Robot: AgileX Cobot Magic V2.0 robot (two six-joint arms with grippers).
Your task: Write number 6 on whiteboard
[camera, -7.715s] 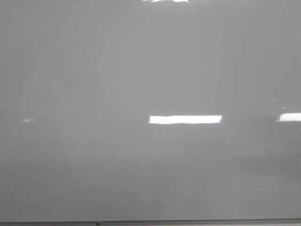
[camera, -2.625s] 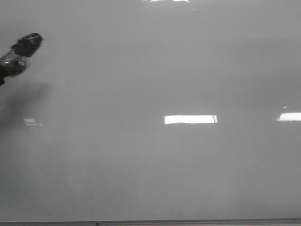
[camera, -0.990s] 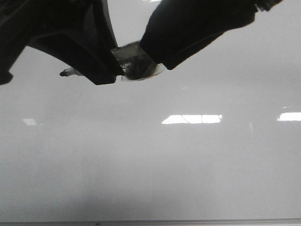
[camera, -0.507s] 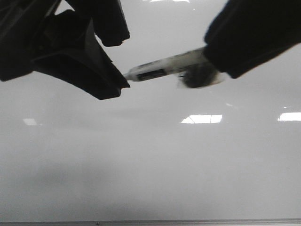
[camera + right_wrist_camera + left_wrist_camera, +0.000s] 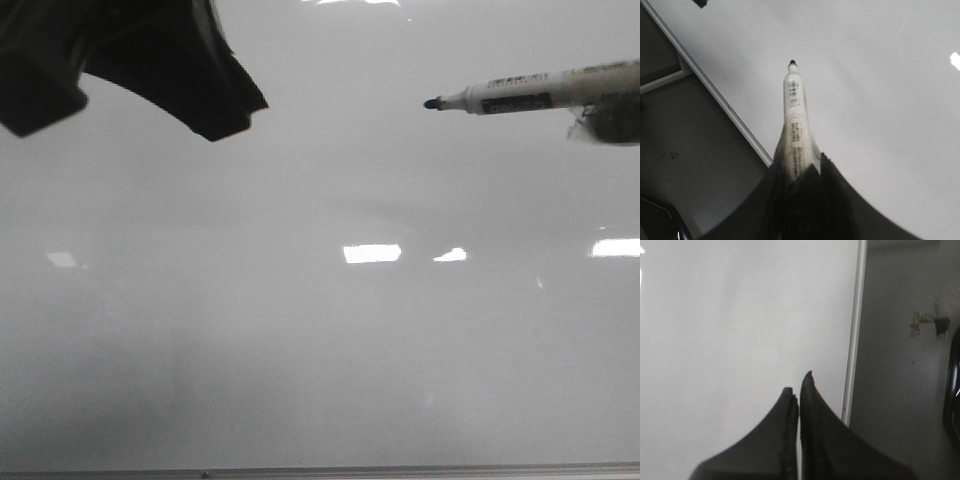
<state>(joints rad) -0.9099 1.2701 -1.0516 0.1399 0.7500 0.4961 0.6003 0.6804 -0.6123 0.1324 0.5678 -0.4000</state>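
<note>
Right claw [image 5: 801,172] clamps the marker [image 5: 520,95], upper right; left claw [image 5: 796,392] together. Lower the tip squarely, gently onto the whiteboard [image 5: 320,330].

Both grippers, the left gripper [image 5: 799,390] and right gripper [image 5: 800,175], are matte black with broad fingers tapering to points.

1. Setting: an indoor robot test bench or lab; the exact type of room cannot be confirmed.
2. Evidence: a glossy whiteboard [image 5: 320,350] with a thin metal frame fills the front view and mirrors rectangular ceiling lights.
3. Evidence: beyond the frame lies a plain, scuffed grey surface [image 5: 900,365].
</note>
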